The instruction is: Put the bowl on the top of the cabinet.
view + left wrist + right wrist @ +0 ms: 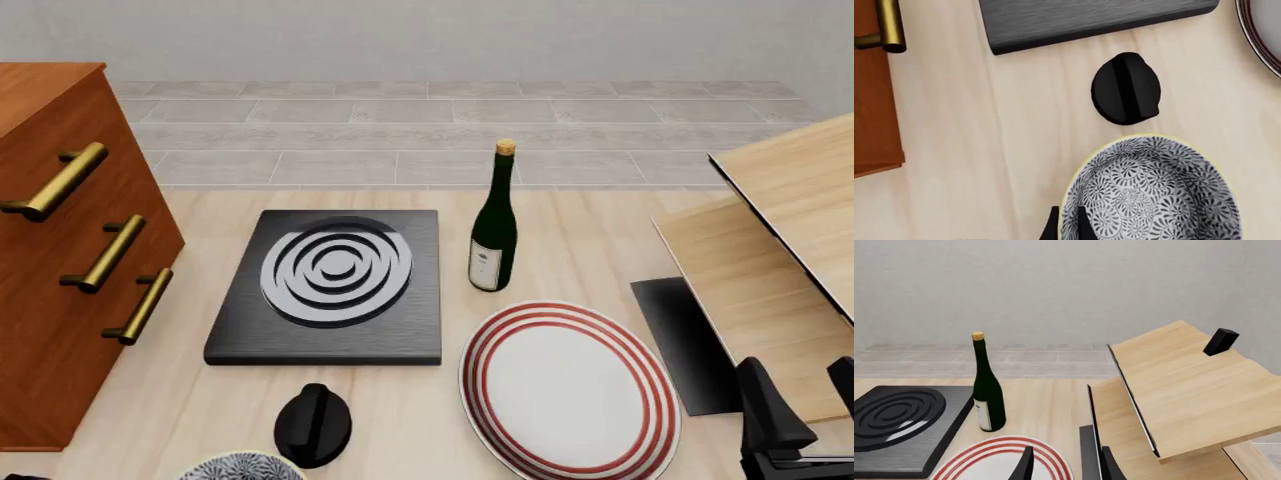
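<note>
The bowl (242, 467) sits at the near edge of the worktop (574, 215), toward its left side, with only its far rim showing in the front view. The left wrist view looks down into it: the two dark fingertips (1083, 226) of the left pincer (1066, 227) straddle the bowl's (1152, 192) rim, one outside and one inside, but whether they press on it cannot be told. Just beyond the bowl lies a small black knob-like object (314, 425), near it but apart. Farther back rests a dark hotplate (330, 287) with pale concentric rings.

The cabinet (60, 250) stands at the worktop's left edge, its three brass handles (108, 252) facing right; its top is bare where visible.

A red-ringed plate (570, 390) lies near the front edge, right of centre, and a dark green bottle (494, 222) stands upright behind it. Pale wooden boards (781, 250) lean at the right edge.

The right pincer (798, 400) hovers over the near right corner, its fingers parted and holding nothing.
</note>
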Robot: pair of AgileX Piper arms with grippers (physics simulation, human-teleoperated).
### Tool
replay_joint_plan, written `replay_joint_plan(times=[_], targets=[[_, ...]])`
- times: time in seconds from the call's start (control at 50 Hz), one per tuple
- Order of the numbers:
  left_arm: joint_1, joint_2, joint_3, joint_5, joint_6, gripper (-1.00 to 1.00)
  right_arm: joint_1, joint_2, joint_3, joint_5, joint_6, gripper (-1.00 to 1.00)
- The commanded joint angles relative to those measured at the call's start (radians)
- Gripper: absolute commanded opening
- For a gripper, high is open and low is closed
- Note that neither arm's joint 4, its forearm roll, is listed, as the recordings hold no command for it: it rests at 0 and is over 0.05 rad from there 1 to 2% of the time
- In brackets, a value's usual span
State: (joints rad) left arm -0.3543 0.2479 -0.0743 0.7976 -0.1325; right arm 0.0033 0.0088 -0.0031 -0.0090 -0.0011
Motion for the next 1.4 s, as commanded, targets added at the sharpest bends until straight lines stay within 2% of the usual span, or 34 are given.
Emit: replay_joint_plan(times=[0.02,0.12,0.16,0.28,0.36,0.44,0.6,0.76,0.84,0.96,1.06,1.14,1.22,1.3,1.38,1.4], targets=[[0.025,-0.008,0.006,0.031,0.028,-1.0,0.001,-0.001,0.0,0.001,-0.002,1.0],[0.021,0.007,-0.098,0.051,0.034,-1.0,0.002,-0.003,0.0,0.002,-0.005,1.0],[0.029,0.015,-0.12,0.054,0.06,-1.0,0.002,-0.004,0.001,0.002,-0.006,1.0],[0.004,0.04,-0.223,0.064,0.049,-1.0,0.0,-0.004,0.002,0.004,-0.004,1.0],[0.014,0.052,-0.27,0.066,0.076,-1.0,0.002,-0.003,0.001,0.004,-0.004,1.0],[0.006,0.078,-0.387,0.074,0.062,-1.0,0.001,-0.003,0.001,0.004,-0.003,1.0],[0.006,0.105,-0.488,0.074,0.076,-1.0,0.001,-0.001,-0.001,0.005,-0.003,1.0],[0.012,0.143,-0.561,0.049,0.055,-1.0,0.002,0.0,-0.005,0.006,-0.004,1.0],[0.018,0.193,-0.596,0.009,0.019,-1.0,0.001,0.0,-0.003,0.005,-0.004,1.0],[0.001,0.237,-0.669,-0.016,0.017,-1.0,0.0,-0.002,0.002,0.002,-0.003,1.0],[-0.01,0.257,-0.692,-0.056,0.029,-1.0,-0.001,0.0,-0.001,0.002,-0.002,1.0],[-0.007,0.31,-0.734,-0.073,-0.004,-1.0,-0.001,0.0,-0.002,0.004,0.0,1.0],[-0.027,0.341,-0.709,-0.132,-0.032,-1.0,-0.004,0.0,-0.001,0.003,0.004,1.0],[-0.009,0.401,-0.736,-0.151,-0.078,-1.0,-0.004,-0.002,-0.002,0.006,0.005,1.0],[-0.008,0.429,-0.749,-0.17,-0.09,-1.0,-0.006,-0.002,-0.002,0.007,0.009,1.0],[-0.001,0.443,-0.743,-0.178,-0.141,-1.0,-0.007,-0.002,-0.002,0.006,0.01,1.0]])
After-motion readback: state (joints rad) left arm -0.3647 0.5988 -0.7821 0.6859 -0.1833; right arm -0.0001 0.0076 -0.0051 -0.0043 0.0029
